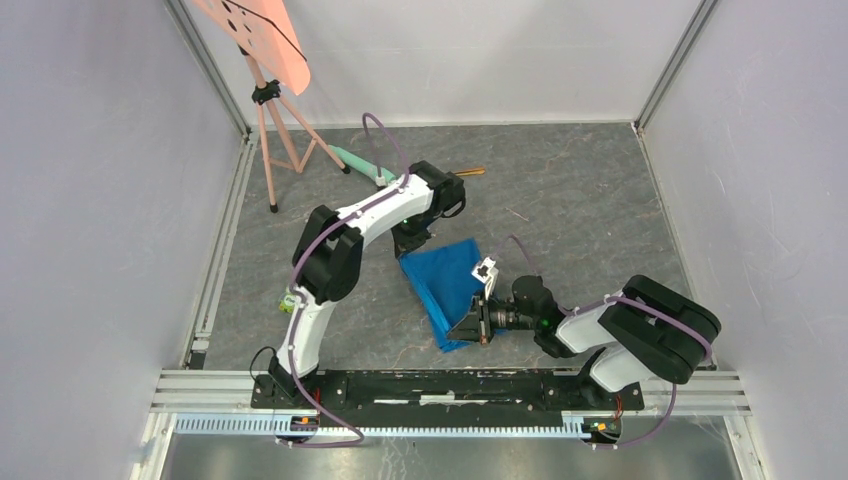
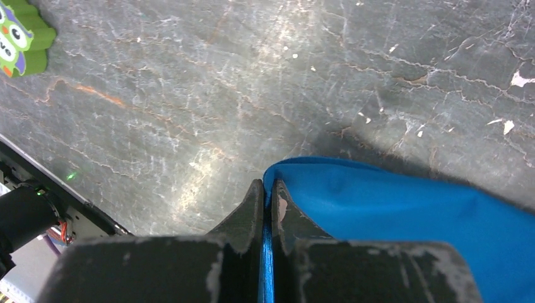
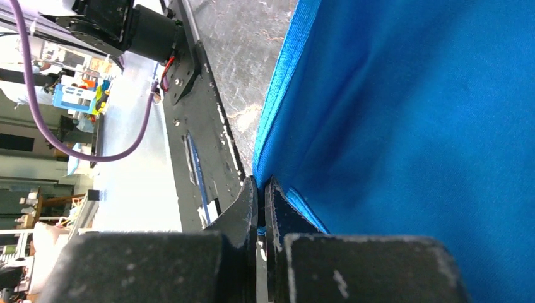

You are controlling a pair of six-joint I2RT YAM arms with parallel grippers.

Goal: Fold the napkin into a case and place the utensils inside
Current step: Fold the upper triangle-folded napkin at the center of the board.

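Grey marbled worktop (image 1: 580,200) carries the blue napkin (image 1: 447,285) at its middle. The left pincer (image 2: 267,192) is clamped on its far edge and the right pincer (image 3: 260,188) on its near corner. Both should move together, cloth taut, edges matched.

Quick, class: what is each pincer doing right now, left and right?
left pincer: shut on the napkin.
right pincer: shut on the napkin's edge.

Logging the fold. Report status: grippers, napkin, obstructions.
Left gripper shut on napkin edge. Right gripper shut on napkin too. Napkin stretched between them, not yet a case. Nothing lying on it; gold utensil beyond left arm.
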